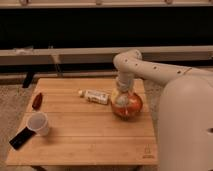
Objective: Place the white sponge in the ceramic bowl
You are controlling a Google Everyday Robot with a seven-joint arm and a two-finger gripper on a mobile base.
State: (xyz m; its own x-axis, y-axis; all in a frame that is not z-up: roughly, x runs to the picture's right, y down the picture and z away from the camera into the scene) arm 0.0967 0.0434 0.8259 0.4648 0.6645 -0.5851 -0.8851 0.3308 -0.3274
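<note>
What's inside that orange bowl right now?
The robot's hand reaches down into the bowl, with orange glaze showing around it. The hand and arm cover the middle, so whether the sponge lies in there cannot be seen.

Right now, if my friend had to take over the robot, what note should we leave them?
Claw: low over the bowl, at the table's right side.
Sponge: not visible from here; it may be hidden at the claw or in the bowl.
Bottle lies just left of the bowl; cup sits near the front left corner.
Done: arm is at the bowl.
Left: check the sponge is in the bowl, then lift the arm away.
</note>
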